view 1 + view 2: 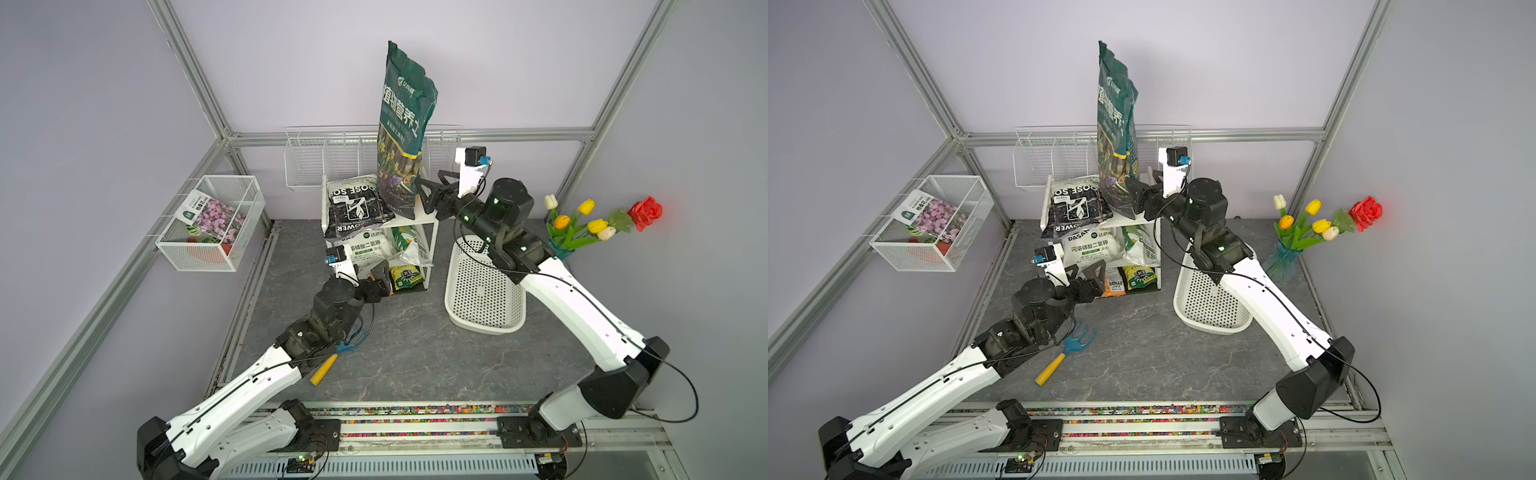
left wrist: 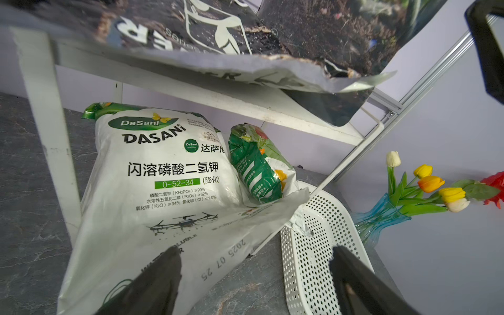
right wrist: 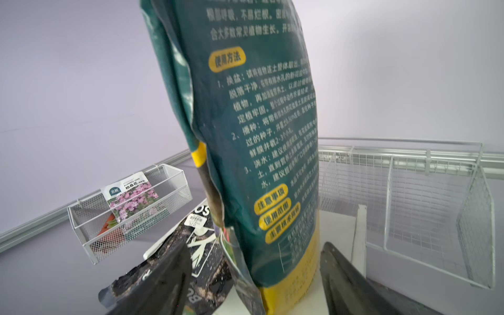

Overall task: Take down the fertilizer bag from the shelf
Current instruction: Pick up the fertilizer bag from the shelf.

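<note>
**Desk:** Where's the bag?

**Photographer:** The white plastic DaSani fertilizer bag [image 2: 169,174] lies sloped on the middle tier of the small white three-tier shelf [image 2: 46,114], with its lower edge overhanging. The left hand [image 2: 253,249] gapes, released, at that edge. The right hand [image 3: 255,245], also released, flanks the tall green soil bag [image 1: 405,124] on top.

**Desk:** Best approach?

**Photographer:** Probably pinch deep and draw it out low, clear of the black soil bag [image 2: 218,41] drooping above.

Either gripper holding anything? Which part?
Nothing held. Right gripper straddles the tall green bag at its base, jaws open; left gripper open before the DASANI bag.
</note>
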{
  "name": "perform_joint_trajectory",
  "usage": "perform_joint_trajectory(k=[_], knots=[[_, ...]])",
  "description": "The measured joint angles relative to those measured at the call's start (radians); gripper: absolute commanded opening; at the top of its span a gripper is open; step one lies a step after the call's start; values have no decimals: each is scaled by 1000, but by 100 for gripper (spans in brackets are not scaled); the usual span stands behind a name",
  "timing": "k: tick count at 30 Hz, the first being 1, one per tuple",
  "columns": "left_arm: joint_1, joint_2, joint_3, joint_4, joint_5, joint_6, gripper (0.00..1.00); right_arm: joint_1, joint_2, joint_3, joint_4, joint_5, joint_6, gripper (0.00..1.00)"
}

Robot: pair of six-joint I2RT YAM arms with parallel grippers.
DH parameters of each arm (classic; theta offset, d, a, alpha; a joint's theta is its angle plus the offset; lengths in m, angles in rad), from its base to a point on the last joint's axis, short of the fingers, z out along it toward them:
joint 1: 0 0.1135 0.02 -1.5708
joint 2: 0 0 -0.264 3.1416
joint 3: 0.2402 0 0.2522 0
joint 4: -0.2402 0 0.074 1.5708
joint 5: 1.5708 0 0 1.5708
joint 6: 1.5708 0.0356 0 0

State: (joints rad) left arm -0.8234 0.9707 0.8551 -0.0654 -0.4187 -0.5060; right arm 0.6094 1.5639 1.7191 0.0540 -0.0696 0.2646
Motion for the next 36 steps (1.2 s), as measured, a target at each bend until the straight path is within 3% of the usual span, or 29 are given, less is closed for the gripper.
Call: perform_joint_trajectory(k=[9,14,20,24,36], knots=[[0,-3,-26,3,0,32,92,24,183,257,68,30,-18,76],[0,-37,-61,3,-10,48,93,33,230,302,103,83,-21,68],[0,-74,-76,7,-25,67,93,38,285,347,147,137,-26,45],[0,-77,-76,6,-29,74,93,39,307,375,149,155,-23,0],[0,-47,-76,8,-29,97,94,37,295,377,132,139,-16,0]])
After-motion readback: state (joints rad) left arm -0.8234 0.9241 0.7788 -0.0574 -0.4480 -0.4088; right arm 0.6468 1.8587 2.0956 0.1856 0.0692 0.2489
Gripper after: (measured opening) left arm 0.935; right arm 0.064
